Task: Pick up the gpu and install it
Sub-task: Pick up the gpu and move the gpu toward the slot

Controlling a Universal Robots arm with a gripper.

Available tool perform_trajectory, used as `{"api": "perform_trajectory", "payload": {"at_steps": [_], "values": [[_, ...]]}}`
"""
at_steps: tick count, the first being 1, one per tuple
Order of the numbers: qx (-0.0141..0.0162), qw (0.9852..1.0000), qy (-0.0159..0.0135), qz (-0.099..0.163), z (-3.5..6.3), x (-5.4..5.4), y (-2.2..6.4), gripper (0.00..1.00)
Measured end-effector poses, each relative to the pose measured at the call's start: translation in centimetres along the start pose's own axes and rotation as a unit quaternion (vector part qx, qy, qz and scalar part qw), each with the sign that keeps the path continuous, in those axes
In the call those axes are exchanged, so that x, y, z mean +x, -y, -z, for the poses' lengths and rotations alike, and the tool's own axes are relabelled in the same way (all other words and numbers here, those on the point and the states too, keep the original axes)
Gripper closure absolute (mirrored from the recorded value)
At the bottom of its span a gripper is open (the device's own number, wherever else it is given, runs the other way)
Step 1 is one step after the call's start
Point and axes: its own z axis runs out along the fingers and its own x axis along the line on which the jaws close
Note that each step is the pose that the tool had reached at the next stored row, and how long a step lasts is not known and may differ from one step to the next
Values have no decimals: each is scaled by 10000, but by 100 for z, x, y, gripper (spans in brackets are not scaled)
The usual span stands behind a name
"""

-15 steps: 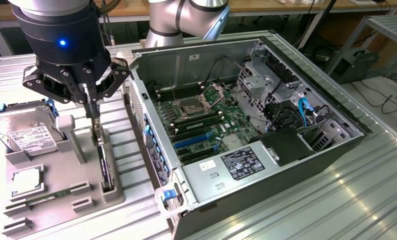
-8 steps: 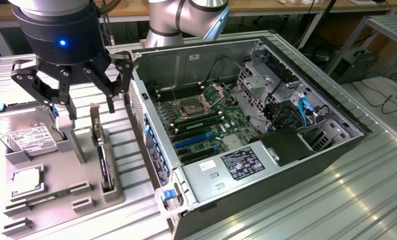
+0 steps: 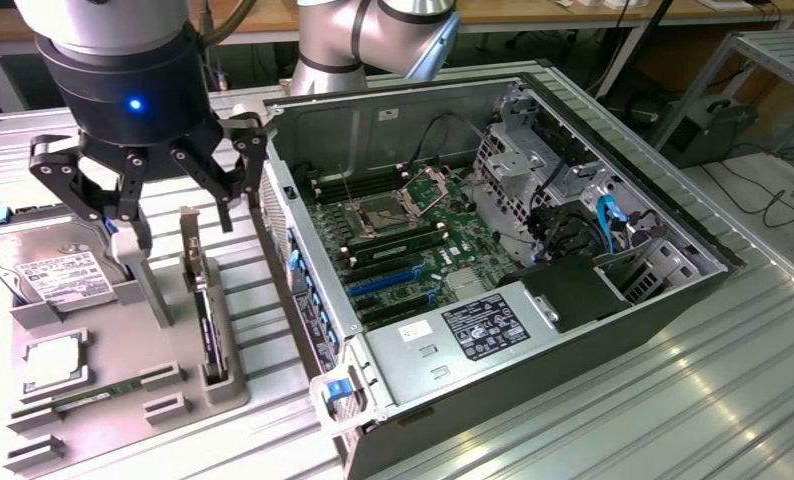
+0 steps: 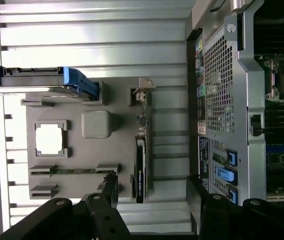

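Exterior view: gripper (image 3: pixel 170 205) above gpu (image 3: pixel 206 305), jaws spread wide, empty. Thin stiff card on edge in grey tray (image 3: pixel 230 395); likely light, fragile; pinch across flat faces near top edge.

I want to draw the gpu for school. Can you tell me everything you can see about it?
The gpu is a thin, flat black card with a silvery metal bracket at one end. It stands on its long edge in a slot of the grey tray. It is beside the open computer case but not touching it. As far as shows, only the tray touches it. The gripper hangs open above it and is not holding it.
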Motion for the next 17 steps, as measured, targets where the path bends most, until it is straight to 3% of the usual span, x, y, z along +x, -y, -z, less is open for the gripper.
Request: {"api": "perform_trajectory", "payload": {"at_steps": [6, 17], "values": [[2, 10000, -40, 34, -40, 1, 0, 34], [2, 10000, -46, 45, -68, 2, -17, 34]]}}
